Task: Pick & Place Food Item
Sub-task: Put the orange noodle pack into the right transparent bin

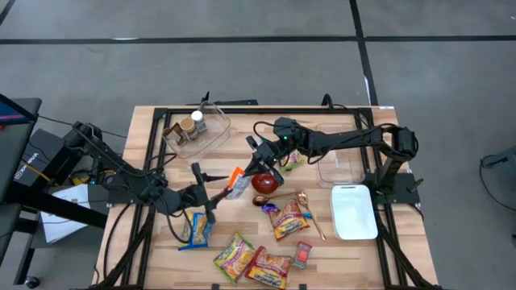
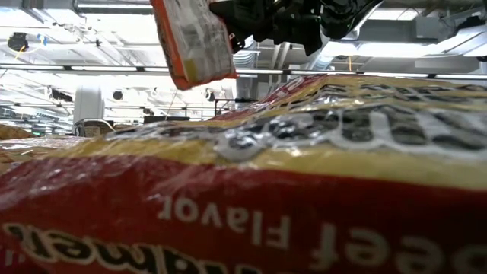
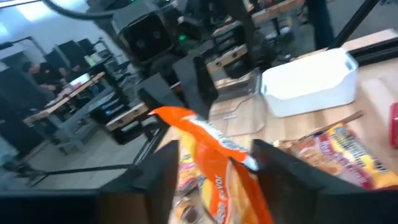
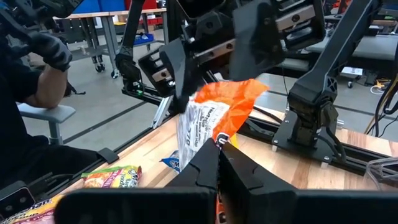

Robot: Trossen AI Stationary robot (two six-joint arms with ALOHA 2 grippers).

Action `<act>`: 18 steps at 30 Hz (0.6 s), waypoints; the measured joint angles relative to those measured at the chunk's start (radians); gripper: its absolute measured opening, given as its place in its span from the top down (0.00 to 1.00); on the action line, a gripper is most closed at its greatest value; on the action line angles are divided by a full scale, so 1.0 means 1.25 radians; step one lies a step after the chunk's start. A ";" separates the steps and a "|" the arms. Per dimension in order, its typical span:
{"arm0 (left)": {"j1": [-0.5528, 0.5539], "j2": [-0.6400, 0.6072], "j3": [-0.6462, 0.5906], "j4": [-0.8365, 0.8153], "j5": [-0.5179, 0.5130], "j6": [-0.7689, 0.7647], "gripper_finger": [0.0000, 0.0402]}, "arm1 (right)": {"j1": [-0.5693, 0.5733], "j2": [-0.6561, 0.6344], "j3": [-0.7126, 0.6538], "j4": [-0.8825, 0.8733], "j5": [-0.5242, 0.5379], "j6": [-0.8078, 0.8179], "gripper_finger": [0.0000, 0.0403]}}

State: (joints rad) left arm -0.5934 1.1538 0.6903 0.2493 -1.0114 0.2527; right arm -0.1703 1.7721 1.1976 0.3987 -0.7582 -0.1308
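Passing the orange packet (image 1: 236, 184) from pincer to pincer, in the air just beside the red bowl (image 1: 266, 183) on its left-arm side, well clear of the desk (image 1: 153, 129).

Right pincer (image 4: 217, 167): clenched on one end of the packet, fingers pressed together, crinkled foil rising out of them. Left pincer (image 3: 221, 171): released, fingers standing apart on either side of the packet, seemingly not pinching it.

To do this well:
- Draw the left pincer straight back from the bowl along its own axis, without brushing the foil or twisting it in the other grip.
- Hold the right pincer steady until the left fingers are clear of the packet.
- Mind the hold: only a thin edge pinched, probably prone to slip or swing, so carry slowly and level.
- Lower into the chosen container rather than dropping from height; which container is meant cannot be told.

Around and in the way:
- Bowl almost directly under the exchange; lift over it, not across its rim.
- Gold-coloured spoon (image 1: 310, 213) and several noodle packets (image 1: 286, 217) on the near side of the bowl, crowding any low path.
- White tray (image 1: 355, 211) beyond the spoon, well apart from the bowl.
- Clear tub (image 1: 197, 129) with jars, far side of the bowl, toward the left arm.
- Person (image 4: 25, 93) seated beyond the desk, well away.
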 joint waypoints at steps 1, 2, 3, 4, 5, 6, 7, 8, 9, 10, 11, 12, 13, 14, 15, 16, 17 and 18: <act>0.000 0.000 0.000 -0.009 -0.013 -0.002 0.45 | 0.000 0.000 0.000 -0.001 0.000 0.000 1.00; -0.001 0.000 0.000 -0.018 -0.025 -0.002 0.40 | 0.000 0.000 0.000 -0.001 0.000 0.000 1.00; -0.002 0.000 0.000 -0.028 -0.036 -0.003 0.37 | 0.000 0.000 0.000 -0.001 0.000 0.000 1.00; -0.005 0.000 0.000 -0.036 -0.051 -0.002 0.34 | -0.001 0.000 0.000 -0.001 0.002 0.000 1.00; -0.008 0.000 0.000 -0.043 -0.067 -0.002 0.32 | -0.001 0.000 0.000 -0.002 0.006 0.000 1.00; -0.011 0.000 0.000 -0.048 -0.082 -0.002 0.30 | -0.002 0.000 0.000 -0.002 0.010 0.000 1.00; -0.016 0.000 0.000 -0.054 -0.095 -0.002 0.28 | -0.003 0.000 0.000 -0.004 0.019 0.000 1.00; -0.021 0.000 0.000 -0.059 -0.107 -0.002 0.27 | -0.006 0.000 0.000 -0.007 0.022 0.000 1.00; -0.026 0.000 0.000 -0.063 -0.116 -0.002 0.27 | -0.009 0.000 0.000 -0.010 0.022 0.000 1.00; -0.033 -0.001 0.000 -0.067 -0.124 -0.002 0.27 | -0.013 0.000 0.000 -0.013 0.022 0.000 1.00; -0.042 -0.002 0.000 -0.071 -0.135 -0.002 0.26 | -0.019 0.000 0.000 -0.016 0.022 -0.001 1.00; -0.050 -0.004 0.000 -0.075 -0.147 -0.002 0.26 | -0.024 0.000 0.000 -0.017 0.022 -0.001 1.00; -0.059 -0.006 0.000 -0.077 -0.158 -0.002 0.26 | -0.031 0.000 0.000 -0.020 0.023 0.000 1.00; -0.066 -0.008 0.000 -0.079 -0.168 -0.002 0.26 | -0.037 0.000 0.000 -0.023 0.024 0.000 1.00; -0.074 -0.013 0.000 -0.081 -0.180 -0.002 0.26 | -0.042 0.000 0.000 -0.025 0.025 0.000 1.00; -0.082 -0.017 0.000 -0.081 -0.193 -0.002 0.26 | -0.048 0.000 0.000 -0.030 0.031 0.000 1.00; -0.088 -0.020 0.000 -0.080 -0.204 -0.002 0.26 | -0.054 0.000 0.000 -0.035 0.042 -0.002 1.00; -0.095 -0.024 0.000 -0.080 -0.213 -0.002 0.26 | -0.061 0.000 0.000 -0.045 0.055 -0.005 1.00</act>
State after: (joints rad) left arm -0.7119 1.1240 0.6903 0.1490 -1.2773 0.2501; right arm -0.2460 1.7718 1.1976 0.3430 -0.6890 -0.1376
